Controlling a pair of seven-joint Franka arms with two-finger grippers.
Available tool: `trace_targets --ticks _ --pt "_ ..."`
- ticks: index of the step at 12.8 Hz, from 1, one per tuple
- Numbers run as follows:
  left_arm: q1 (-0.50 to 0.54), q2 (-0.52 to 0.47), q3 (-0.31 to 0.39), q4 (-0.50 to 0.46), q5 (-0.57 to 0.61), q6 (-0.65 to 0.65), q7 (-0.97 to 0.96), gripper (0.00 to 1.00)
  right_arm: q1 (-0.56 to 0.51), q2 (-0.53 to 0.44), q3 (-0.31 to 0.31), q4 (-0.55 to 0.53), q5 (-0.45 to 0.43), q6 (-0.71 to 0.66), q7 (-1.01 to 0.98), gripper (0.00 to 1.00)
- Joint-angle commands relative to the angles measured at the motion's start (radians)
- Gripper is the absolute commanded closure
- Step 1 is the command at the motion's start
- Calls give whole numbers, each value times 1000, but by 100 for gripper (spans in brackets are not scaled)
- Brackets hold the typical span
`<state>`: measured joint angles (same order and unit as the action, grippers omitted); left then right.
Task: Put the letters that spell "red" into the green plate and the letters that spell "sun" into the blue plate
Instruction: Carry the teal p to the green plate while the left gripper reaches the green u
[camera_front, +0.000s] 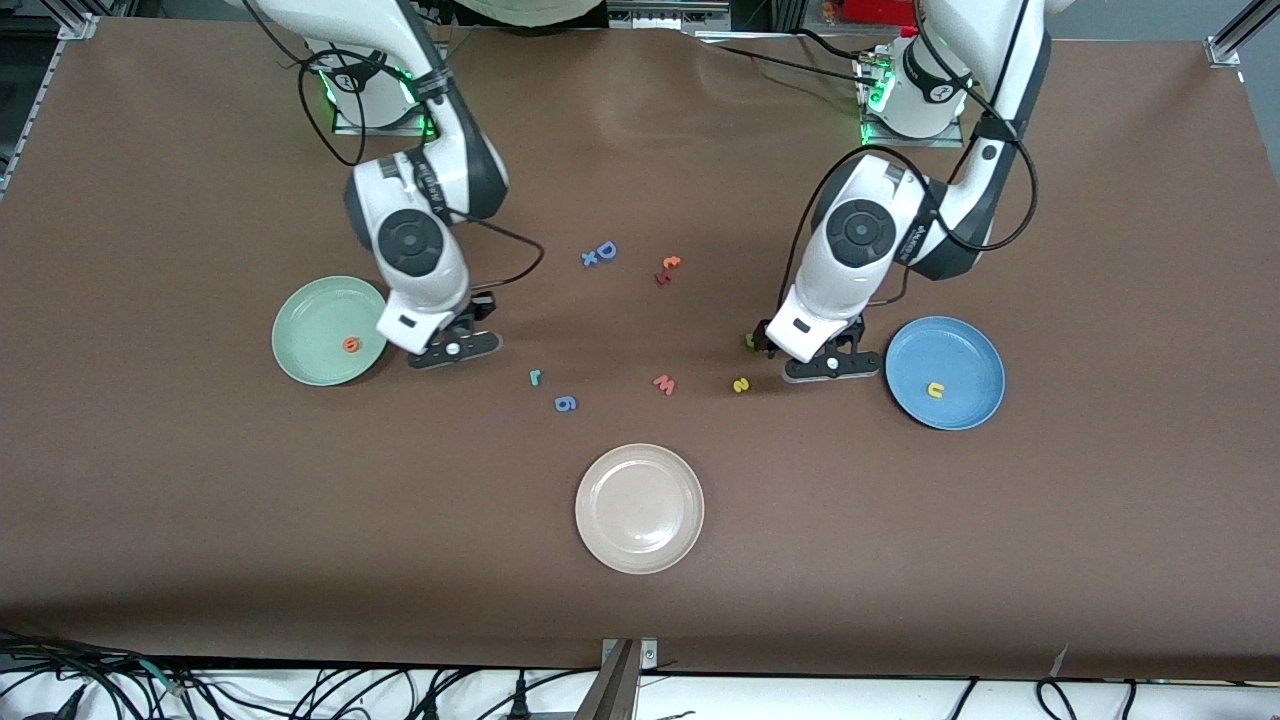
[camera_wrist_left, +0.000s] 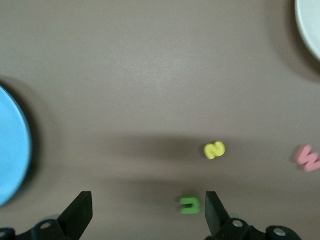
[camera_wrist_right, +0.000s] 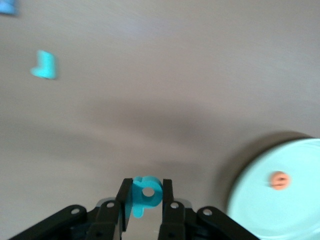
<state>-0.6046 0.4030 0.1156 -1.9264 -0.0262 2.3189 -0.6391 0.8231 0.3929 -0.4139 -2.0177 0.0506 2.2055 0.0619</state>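
Brown matting covers the whole table (camera_front: 200, 520), and my work is split across it. My right gripper (camera_wrist_right: 146, 200) is pinched narrow on the teal-blue "d" (camera_wrist_right: 145, 191), carried in the air just beside the green plate (camera_front: 300, 350), where the orange "e" (camera_front: 350, 345) already lies. To finish this step well I judge I should swing the "d" over the plate's middle, not its rim, come low, and only then let go, so the light foam does not bounce out. My right arm reaches down from its base with the wrist bent toward the plate. The teal "r" (camera_front: 536, 377) waits on the table, nearer the front camera than the blue capital "D" (camera_front: 604, 251). My left gripper (camera_wrist_left: 148, 215) stands spread wide and high over the green "n" (camera_wrist_left: 189, 204), which sits nearer one finger, so I would centre before closing. The yellow "s" (camera_front: 741, 384) lies near it, and the yellow "u" (camera_front: 936, 389) is already in the blue plate (camera_front: 975, 345).
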Motion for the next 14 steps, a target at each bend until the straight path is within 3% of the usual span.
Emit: trace_targets --ticks 1,3,6,11,12,13,14 --pt "-49 86 15 58 -24 14 -129 1 7 -58 -95 -94 -14 -3 -144 96" --pt "-49 109 15 50 -27 23 -143 1 7 -63 -166 -130 -12 -1 -230 96" --pt "-47 123 15 24 -127 23 -145 3 5 -62 -247 -191 -8 17 -323 92" --pt "-60 149 4 0 -135 20 -137 7 -51 -28 -260 -251 -8 91 -364 88" --pt "-60 152 -2 -5 -136 20 -143 7 -64 -25 -260 -265 -8 92 -364 79" --pt "-61 155 -8 -6 -136 20 -145 8 -71 -17 -258 -266 -6 94 -364 62" --pt "-61 158 -10 -6 -138 20 -145 8 -70 -17 -258 -263 -6 91 -364 10"
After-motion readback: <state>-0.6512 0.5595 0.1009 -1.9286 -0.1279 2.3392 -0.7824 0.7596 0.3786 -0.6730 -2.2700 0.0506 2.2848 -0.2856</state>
